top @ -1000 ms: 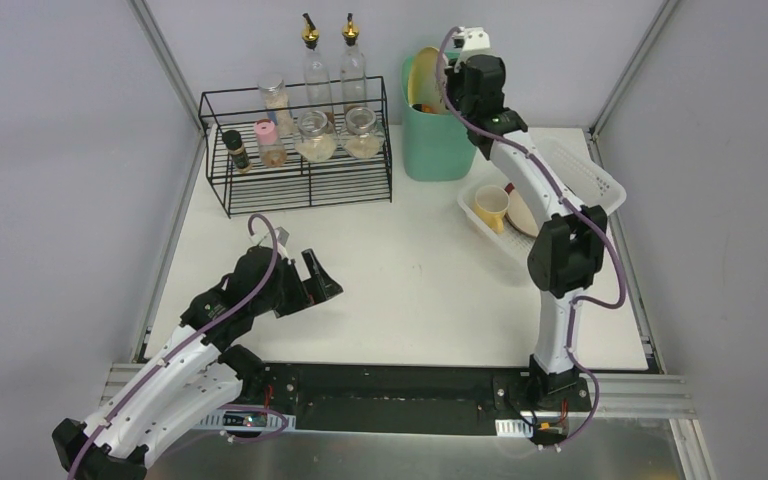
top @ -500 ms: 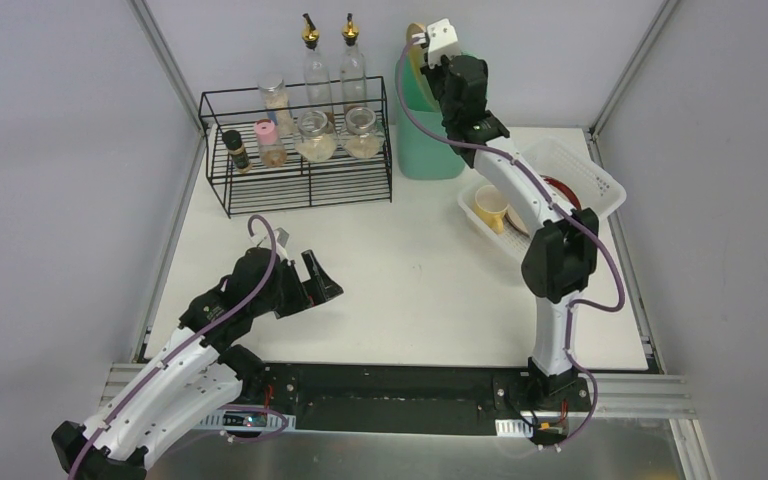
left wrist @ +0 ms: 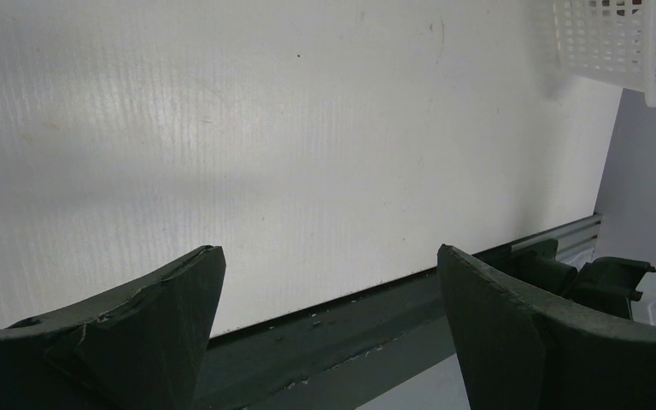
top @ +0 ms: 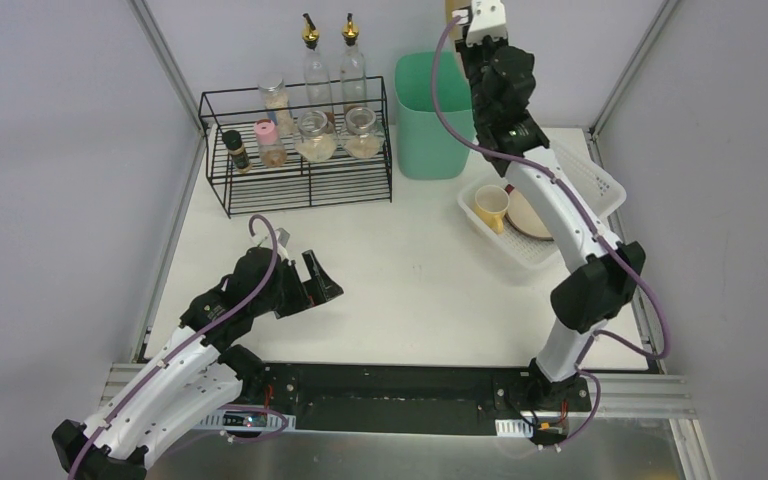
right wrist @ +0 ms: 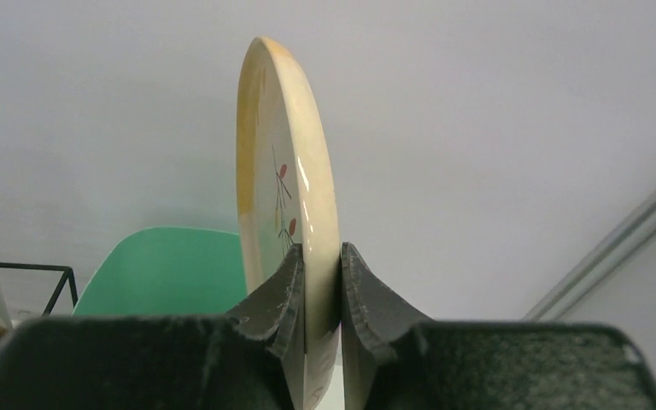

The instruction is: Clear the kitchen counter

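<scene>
Firstly, the left gripper point(top: 312, 283) is unchanged from a second ago. It hovers low over the near-left part of the kitchen counter point(top: 420, 290), jaws spread wide and holding nothing. In the left wrist view, bare counter surface lies directly beyond its fingertips.

A black wire rack point(top: 300, 165) of jars and bottles stands at the back-left corner. A green bin point(top: 430, 125) stands against the back edge, just beside the rack's right end.

The change is on the right. A second ago the yellow plate point(right wrist: 289, 171) sat down inside the bin's mouth; it is now lifted clear of the bin and reaches the top edge of the overhead view. The right gripper point(right wrist: 320, 273) is clenched on the plate's lower rim, and the plate stands upright, edge-on to the wrist camera. The counter lies well below this gripper, which hangs above the back edge, over the bin's right side.

The right arm's elbow has swung out toward the counter's right edge. A white basket point(top: 603, 183) at the back-right corner holds a yellow cup point(top: 491, 205) and a pale dish point(top: 526, 215).
</scene>
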Robot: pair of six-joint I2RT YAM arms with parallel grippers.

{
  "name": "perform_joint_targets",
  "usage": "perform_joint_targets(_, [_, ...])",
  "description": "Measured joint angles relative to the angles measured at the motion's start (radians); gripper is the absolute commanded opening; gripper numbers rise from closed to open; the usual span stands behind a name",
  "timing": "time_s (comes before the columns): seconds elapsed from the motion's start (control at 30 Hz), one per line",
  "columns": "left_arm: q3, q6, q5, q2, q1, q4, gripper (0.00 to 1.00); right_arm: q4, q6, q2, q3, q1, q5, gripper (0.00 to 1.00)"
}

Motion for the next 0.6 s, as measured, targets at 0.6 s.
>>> perform_joint_targets(0.6, [0.002,0.026,0.057,0.022,0.000,0.000,0.99,-0.386,0.426,-0.455,-0.242,-0.286,0.139,0.00])
